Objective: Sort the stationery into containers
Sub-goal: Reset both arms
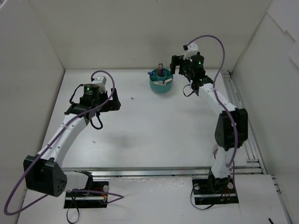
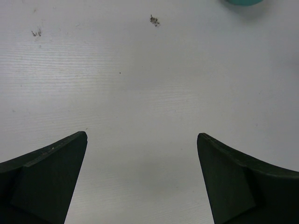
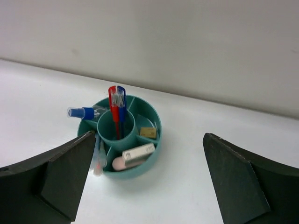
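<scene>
The round teal organiser cup (image 1: 161, 82) stands at the far middle of the table. In the right wrist view the cup (image 3: 156, 122) holds a red pen (image 3: 112, 99) and a blue pen (image 3: 121, 100) upright in its central well. The ring compartments hold a white eraser block (image 3: 138, 153), a pink eraser (image 3: 118, 164), a small tan block (image 3: 148, 132), a clear pen (image 3: 98, 161) and a blue-capped item (image 3: 81, 112). My right gripper (image 3: 149, 136) is open and empty, just right of the cup (image 1: 174, 65). My left gripper (image 2: 142, 135) is open and empty over bare table (image 1: 112, 100).
White walls (image 1: 42, 56) enclose the table on the left, back and right. A metal rail (image 1: 243, 116) runs along the right side. A sliver of the teal cup (image 2: 245, 2) shows at the top of the left wrist view. Small dark specks (image 2: 154, 20) lie on the table.
</scene>
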Tool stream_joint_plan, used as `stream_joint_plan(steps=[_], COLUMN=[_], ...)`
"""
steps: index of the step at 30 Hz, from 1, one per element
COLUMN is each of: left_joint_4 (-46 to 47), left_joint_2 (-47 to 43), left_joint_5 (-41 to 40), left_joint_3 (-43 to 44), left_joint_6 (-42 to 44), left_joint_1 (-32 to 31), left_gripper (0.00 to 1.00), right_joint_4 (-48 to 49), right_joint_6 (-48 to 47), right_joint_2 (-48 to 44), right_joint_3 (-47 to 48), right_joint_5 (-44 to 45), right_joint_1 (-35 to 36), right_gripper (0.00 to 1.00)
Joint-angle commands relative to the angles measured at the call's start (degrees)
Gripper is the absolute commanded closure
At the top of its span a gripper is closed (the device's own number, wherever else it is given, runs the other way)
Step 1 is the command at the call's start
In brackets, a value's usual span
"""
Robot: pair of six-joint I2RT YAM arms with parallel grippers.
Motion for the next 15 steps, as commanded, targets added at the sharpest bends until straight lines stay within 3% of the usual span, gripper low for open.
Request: stream_joint_plan(steps=[1, 2, 5, 9, 15], left_joint_4=[3.2, 3.3, 2.7, 2.5, 2.8], left_joint_2=[-6.5, -7.1, -9.8, -14.2, -20.5], left_joint_5=[-1.6, -2.0, -4.9, -8.0, -11.4], left_joint_3=[0.5, 0.2, -1.2, -4.9, -10.0], left_joint_6=[-0.6, -0.9, -1.7, -3.2, -5.0], left_joint_1=[0.4, 0.4, 0.4, -0.2, -0.2], left_gripper=[0.00, 0.00, 0.00, 0.00, 0.00], right_joint_4=[8.3, 7.3, 2.9, -4.7, -6.6], right_joint_6=[9.1, 10.9, 15.6, 21.2, 24.5], right_joint_2=[-14.5, -16.7, -24.2, -32.5, -45.8], right_joint_3=[-9.7, -12.0, -20.8, -29.7, -41.8], right_joint_5=[10.0, 14.8, 17.2, 18.5, 19.2], right_joint_1=[0.1, 0.0, 0.0, -0.1, 0.1], right_gripper=[0.02, 0.02, 0.02, 0.02, 0.02])
